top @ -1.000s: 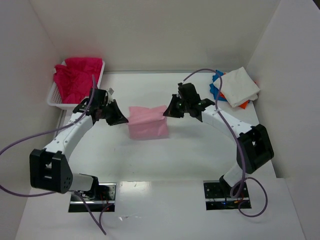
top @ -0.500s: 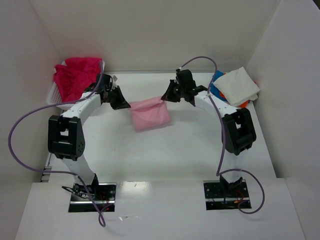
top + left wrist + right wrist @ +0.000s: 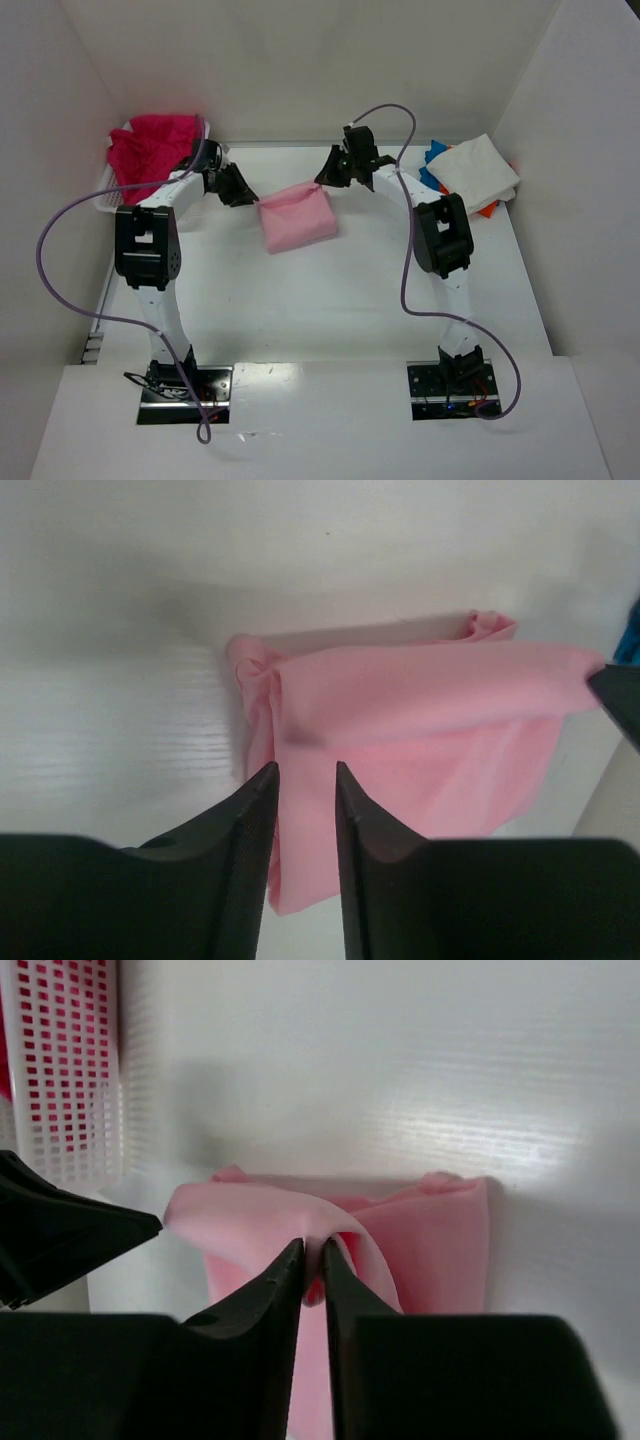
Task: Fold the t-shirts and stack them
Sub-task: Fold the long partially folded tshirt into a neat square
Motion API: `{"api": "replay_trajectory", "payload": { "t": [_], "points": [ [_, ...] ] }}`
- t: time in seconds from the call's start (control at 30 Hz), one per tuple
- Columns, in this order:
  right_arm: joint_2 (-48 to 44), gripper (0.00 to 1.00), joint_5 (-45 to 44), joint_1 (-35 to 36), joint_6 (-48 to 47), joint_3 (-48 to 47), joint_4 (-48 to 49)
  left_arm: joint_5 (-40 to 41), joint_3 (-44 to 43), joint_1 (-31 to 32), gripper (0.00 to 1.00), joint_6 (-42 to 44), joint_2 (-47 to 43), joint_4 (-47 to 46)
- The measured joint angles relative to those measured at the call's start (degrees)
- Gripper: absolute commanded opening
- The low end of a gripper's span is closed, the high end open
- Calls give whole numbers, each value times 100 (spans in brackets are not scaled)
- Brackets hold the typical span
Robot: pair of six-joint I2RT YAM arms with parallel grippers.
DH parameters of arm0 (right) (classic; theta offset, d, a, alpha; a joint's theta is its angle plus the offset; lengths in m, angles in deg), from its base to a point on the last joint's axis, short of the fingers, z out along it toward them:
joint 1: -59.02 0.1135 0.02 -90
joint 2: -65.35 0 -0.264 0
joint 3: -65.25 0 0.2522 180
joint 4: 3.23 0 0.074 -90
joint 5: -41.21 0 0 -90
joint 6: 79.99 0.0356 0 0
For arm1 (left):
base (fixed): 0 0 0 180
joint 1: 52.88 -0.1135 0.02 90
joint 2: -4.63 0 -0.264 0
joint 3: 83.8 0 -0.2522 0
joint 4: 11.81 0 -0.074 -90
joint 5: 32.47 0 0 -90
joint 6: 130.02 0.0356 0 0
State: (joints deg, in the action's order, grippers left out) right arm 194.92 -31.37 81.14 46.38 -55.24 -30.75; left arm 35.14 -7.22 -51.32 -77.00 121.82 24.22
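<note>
While nearly closed, right end effector pinches pink t-shirt (image 3: 297,218).

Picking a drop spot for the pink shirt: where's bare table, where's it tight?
Bare: the table patch nearer than the pink shirt, between the left arm and right arm; also the strip behind it to the back wall. Crowded: basket at back left, folded stack at back right.
</note>
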Motion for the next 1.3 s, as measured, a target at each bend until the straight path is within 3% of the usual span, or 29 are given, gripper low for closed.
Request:
{"api": "replay_trajectory", "payload": {
  "t": [0.03,0.07,0.17,0.33,0.43,0.57,0.7,0.77,0.87,0.93,1.13,1.3],
  "points": [
    [136,35,14,-24,-7,-132,0,-2,-20,-6,61,22,64,-4],
    [249,39,29,-46,-22,-240,-9,-4,-27,-17,64,58,116,-4],
    [397,55,43,-83,-39,-309,-126,2,-34,-71,65,99,226,13],
    [375,63,-34,-103,-130,-309,-260,4,-36,-181,65,210,177,19],
    [181,54,-162,-117,-189,-133,-269,3,-14,-254,64,252,-12,19],
    [-349,31,-262,-117,-285,258,-252,-116,209,-312,52,252,-563,-144],
    [-818,36,-210,-117,-310,572,-137,-317,395,-261,50,252,-948,-364],
    [-977,29,-146,-117,-308,861,-10,-468,553,-179,32,253,-1014,-469],
    [-1176,8,-36,-117,-291,1592,171,-724,907,23,7,256,-1016,-575],
    [-1206,1,10,-117,-261,2009,192,-827,1105,200,2,251,-1014,-563],
    [-1204,0,128,-117,-218,2527,192,-992,1411,720,0,233,-1006,-744],
    [-1202,0,233,-117,-215,2629,364,-961,1587,795,0,226,-833,-839]
  ]
}}
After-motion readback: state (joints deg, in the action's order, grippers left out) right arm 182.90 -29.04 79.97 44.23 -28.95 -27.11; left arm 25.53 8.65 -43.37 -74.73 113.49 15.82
